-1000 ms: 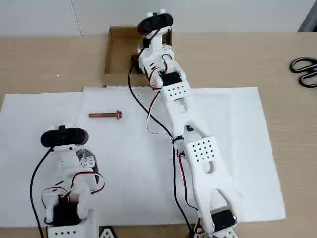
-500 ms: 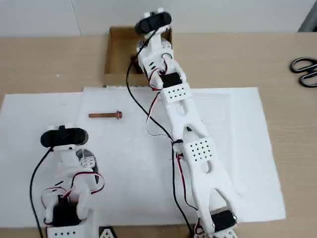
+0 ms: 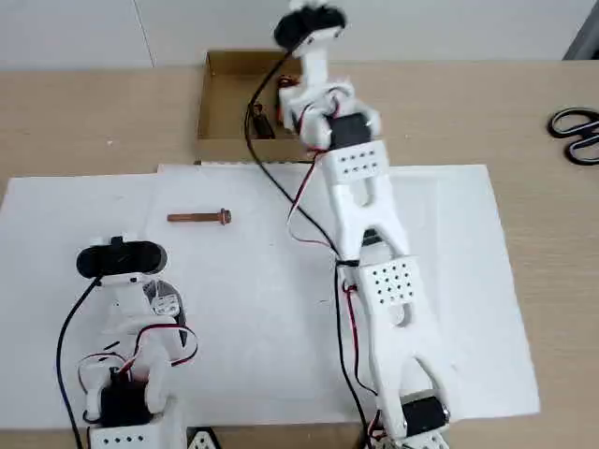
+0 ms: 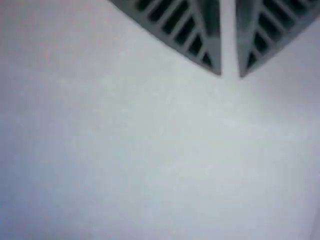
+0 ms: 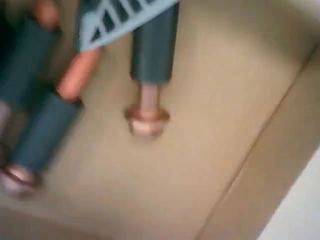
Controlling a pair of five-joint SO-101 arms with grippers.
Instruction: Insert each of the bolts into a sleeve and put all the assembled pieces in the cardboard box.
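Looking down from above: the right arm (image 3: 374, 243) stretches over the cardboard box (image 3: 220, 103), and a bare bolt (image 3: 199, 217) lies on the white paper (image 3: 449, 281).

Left wrist: the left claw (image 4: 230, 74) is pinched together, empty, above the paper.

Right wrist: the right claw (image 5: 125, 22) is over a sleeved bolt (image 5: 150, 75) in the box, with others (image 5: 45, 135) beside it. Can't tell its grip.

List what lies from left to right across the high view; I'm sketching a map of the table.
left arm → bolt → cardboard box → scissors
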